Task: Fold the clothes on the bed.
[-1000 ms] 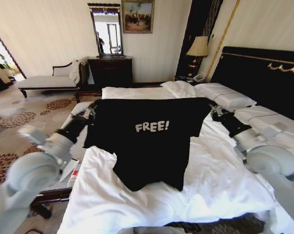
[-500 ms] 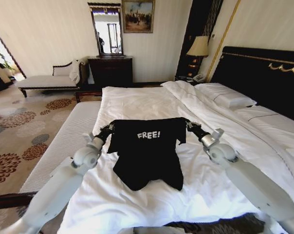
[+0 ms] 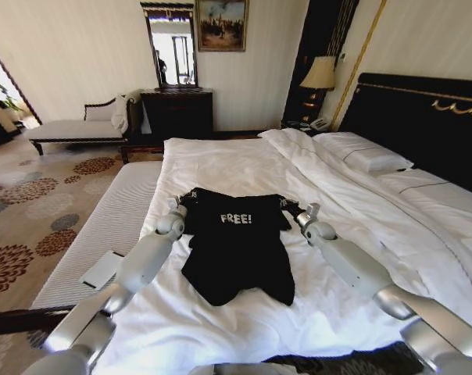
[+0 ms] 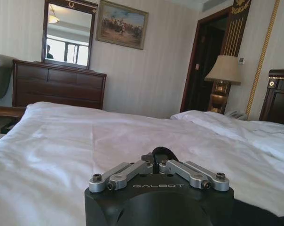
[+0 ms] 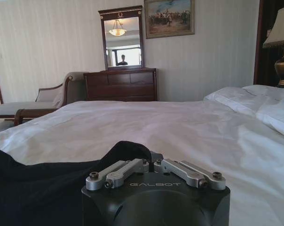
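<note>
At frame centre your left gripper point(image 3: 179, 205) and right gripper point(image 3: 288, 208) each pinch a shoulder of the black T-shirt point(image 3: 237, 254), spreading it flat on the bed point(image 3: 220, 160), presumably for folding.

We're in a hotel-style bedroom. Big white bed point(image 3: 220, 168), dark headboard point(image 3: 423, 117), lamp point(image 3: 318, 76). Dresser point(image 3: 177, 113) with mirror point(image 3: 172, 48), chaise point(image 3: 72, 129), patterned carpet point(image 3: 33, 211).

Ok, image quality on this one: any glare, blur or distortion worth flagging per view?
Head view: wide-angle bending of the walls, bright daylight at the far left edge, and the black T-shirt shows almost no fold detail on the bed. Left wrist view: the mirror glows bright. Right wrist view: the near fabric is soft.
</note>
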`<state>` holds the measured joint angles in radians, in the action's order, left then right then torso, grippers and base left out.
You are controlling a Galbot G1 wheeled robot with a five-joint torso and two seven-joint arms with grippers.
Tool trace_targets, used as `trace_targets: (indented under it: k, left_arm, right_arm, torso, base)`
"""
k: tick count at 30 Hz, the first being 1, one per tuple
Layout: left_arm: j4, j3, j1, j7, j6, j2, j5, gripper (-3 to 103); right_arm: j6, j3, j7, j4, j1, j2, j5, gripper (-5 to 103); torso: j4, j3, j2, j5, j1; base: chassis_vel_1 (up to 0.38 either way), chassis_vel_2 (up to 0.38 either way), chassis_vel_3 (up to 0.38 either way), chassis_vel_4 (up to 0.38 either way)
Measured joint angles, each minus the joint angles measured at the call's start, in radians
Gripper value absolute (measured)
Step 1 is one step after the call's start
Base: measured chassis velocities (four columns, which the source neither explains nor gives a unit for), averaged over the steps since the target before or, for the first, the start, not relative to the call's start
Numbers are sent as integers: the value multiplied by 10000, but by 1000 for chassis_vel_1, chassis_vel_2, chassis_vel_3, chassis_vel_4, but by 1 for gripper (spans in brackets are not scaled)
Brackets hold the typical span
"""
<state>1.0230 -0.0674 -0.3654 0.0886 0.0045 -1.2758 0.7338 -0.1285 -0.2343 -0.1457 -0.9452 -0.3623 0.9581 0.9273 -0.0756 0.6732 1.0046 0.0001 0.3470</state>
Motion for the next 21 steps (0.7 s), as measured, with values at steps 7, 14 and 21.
trace_targets:
  k: [7, 14, 21]
  left_arm:
    - [-2606, 338, 843, -417, -735, -1336, -894, 0]
    - [-3989, 900, 1206, -533, -1188, -1871, -1547, 0]
    - [-4827, 1487, 1542, -495, -1489, -2153, -1971, 0]
  right_arm:
    - [-437, -410, -538, 2582, 1254, 1052, -346, 0]
    - [-752, -533, -861, 4107, 1910, 2304, -797, 0]
    - [-943, -399, -827, 5158, 2274, 3109, -1261, 0]
  torso:
    - [1, -2, 2, 0, -2]
    - [4, -1, 1, -1, -1]
    - [7, -2, 2, -2, -3]
  base:
    - [0, 0, 0, 0]
    - [0, 0, 0, 0]
    - [0, 0, 0, 0]
